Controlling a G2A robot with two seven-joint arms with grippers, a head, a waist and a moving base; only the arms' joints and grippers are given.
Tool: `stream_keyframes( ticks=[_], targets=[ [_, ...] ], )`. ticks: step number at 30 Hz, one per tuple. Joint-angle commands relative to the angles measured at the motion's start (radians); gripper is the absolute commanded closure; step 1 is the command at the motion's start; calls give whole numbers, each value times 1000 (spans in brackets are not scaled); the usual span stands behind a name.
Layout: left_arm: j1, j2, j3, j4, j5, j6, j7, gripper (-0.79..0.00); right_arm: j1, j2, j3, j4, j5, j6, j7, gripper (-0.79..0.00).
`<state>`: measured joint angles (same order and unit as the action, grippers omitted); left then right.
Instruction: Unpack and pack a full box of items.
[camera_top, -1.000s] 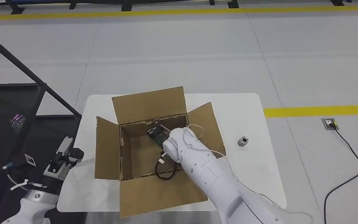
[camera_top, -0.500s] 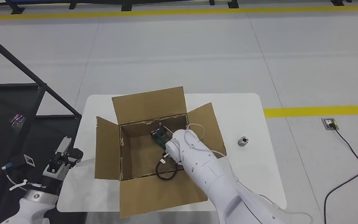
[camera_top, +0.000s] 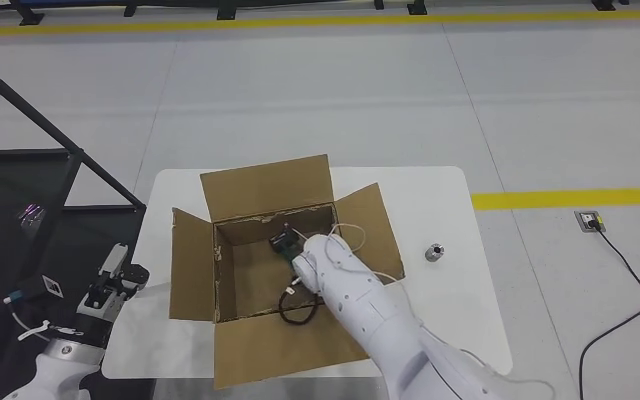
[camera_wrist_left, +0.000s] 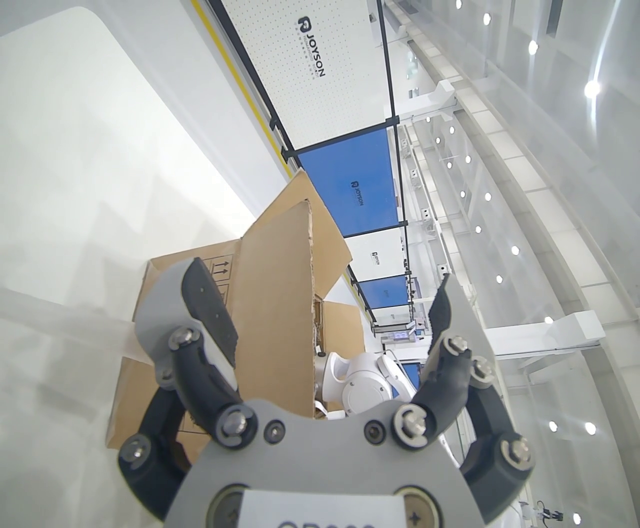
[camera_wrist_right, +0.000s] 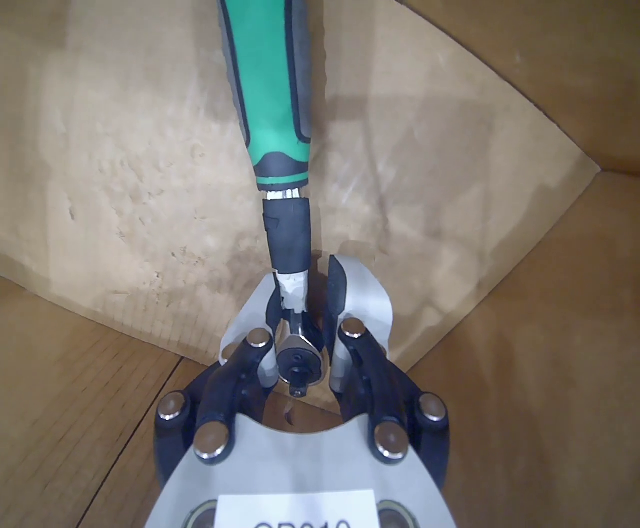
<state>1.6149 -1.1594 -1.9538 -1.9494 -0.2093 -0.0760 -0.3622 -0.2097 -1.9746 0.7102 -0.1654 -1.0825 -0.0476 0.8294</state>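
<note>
An open cardboard box (camera_top: 266, 186) stands on the white table (camera_top: 430, 200). My right arm reaches down into it. In the right wrist view my right gripper (camera_wrist_right: 306, 280) is closing on the metal head of a ratchet wrench (camera_wrist_right: 272, 100), whose green and grey handle points away toward the box wall (camera_wrist_right: 125, 160). The top view shows the wrench (camera_top: 285, 240) near the back wall of the box, just beyond the arm. My left gripper (camera_wrist_left: 320, 285) is open with nothing in it, beside the table's left edge (camera_top: 118, 268), facing the box (camera_wrist_left: 270, 300).
A black cable loop (camera_top: 295, 306) hangs from my right arm near the box's front wall. A small metal part (camera_top: 434, 252) sits on the table to the right of the box. All the box flaps stand outward.
My right arm has shifted a little inside the box, its gripper now closing on the wrench. The left arm has stayed still.
</note>
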Motion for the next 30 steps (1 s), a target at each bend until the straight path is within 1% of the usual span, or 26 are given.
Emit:
stream_keyframes(
  ticks=[1,3,6,8,9,10,15,17,19,21,26,30],
  targets=[
    [0,0,0,-1,-3,-1,2,-785,0,-2,0,2,0,1,8,-172],
    [1,0,-1,0,-3,-1,4,-785,1,-2,3,6,6,-11,14,-145],
    [1,-1,-2,1,-5,-2,6,-785,5,0,10,13,20,-44,21,-157],
    [1,-1,-3,1,-5,-2,7,-785,7,0,12,15,21,-50,23,-132],
    [1,-1,-3,1,-5,-2,7,-785,7,0,12,15,21,-50,23,-46],
    [1,-1,-3,1,-5,-2,7,-785,7,0,12,15,21,-50,23,0],
    [0,-1,-5,2,-7,-5,6,-785,14,3,21,18,38,-58,21,0],
    [-1,0,-8,4,-9,-6,2,-785,25,8,30,15,55,-99,19,0],
    [-2,0,-11,5,-8,-5,0,-785,36,11,36,6,71,-184,53,0],
    [-3,0,-11,6,-9,-4,-2,-785,50,14,41,3,77,-207,52,0],
    [-10,1,-4,2,-6,2,-8,-785,71,24,56,-15,101,-305,44,0],
    [-17,1,2,1,-1,7,-9,-785,74,29,50,-43,87,-372,40,0]
  ],
)
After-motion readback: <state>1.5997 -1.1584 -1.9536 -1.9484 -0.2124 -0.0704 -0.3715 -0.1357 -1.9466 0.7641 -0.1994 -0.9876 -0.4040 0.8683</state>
